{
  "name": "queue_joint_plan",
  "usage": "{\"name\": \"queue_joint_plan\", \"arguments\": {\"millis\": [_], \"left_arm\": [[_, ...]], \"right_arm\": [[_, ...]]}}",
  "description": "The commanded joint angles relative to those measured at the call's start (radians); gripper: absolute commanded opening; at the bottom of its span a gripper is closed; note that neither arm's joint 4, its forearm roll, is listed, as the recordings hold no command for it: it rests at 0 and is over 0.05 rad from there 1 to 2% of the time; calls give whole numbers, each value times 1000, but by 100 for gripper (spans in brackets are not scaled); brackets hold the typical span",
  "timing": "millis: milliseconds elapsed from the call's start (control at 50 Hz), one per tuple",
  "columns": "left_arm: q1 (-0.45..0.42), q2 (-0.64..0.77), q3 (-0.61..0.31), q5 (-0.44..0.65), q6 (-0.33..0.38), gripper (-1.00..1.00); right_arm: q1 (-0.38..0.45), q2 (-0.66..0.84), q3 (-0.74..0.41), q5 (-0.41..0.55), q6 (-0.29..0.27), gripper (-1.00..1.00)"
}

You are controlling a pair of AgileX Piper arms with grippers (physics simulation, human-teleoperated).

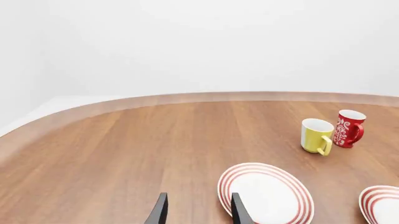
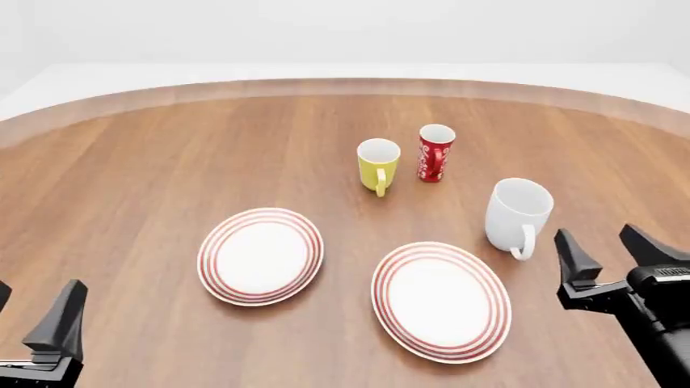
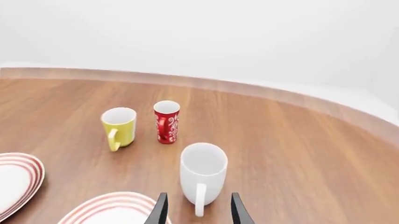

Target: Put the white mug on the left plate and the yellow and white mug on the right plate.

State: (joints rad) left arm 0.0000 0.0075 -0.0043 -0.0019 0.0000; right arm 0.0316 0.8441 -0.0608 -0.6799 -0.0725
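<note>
**Robot body: what's visible**

Both arms render matte black, with no colour accents.

Left gripper (image 2: 22, 311): only one finger (image 2: 63, 319) shows clearly in the front view. It is a tapered black wedge on a blocky black base. The other finger is cut off at the frame edge.

Right gripper (image 2: 609, 246): two pointed, triangular black fingers (image 2: 574, 259) on a black crossbar. The chunky black wrist housing (image 2: 663, 295) carries a small pale marking, too small to read.

In the wrist views each gripper shows as two slim, black, blade-like fingertips (image 1: 160, 212) (image 3: 160, 210). No cables or screws can be made out.
</note>
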Motion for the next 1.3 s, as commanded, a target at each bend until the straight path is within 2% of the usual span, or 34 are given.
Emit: {"name": "queue_joint_plan", "arguments": {"millis": [20,400,760,1300], "left_arm": [[0,0,0,0,0,100],[0,0,0,0,0,100],[0,0,0,0,0,100],[0,0,0,0,0,100]], "right_arm": [[-9,188,-14,-146,-3,100],[-8,470,-52,-332,-3,100],[-1,643,-108,-413,-4,100],[-10,823,-184,-460,-3,100]]}}
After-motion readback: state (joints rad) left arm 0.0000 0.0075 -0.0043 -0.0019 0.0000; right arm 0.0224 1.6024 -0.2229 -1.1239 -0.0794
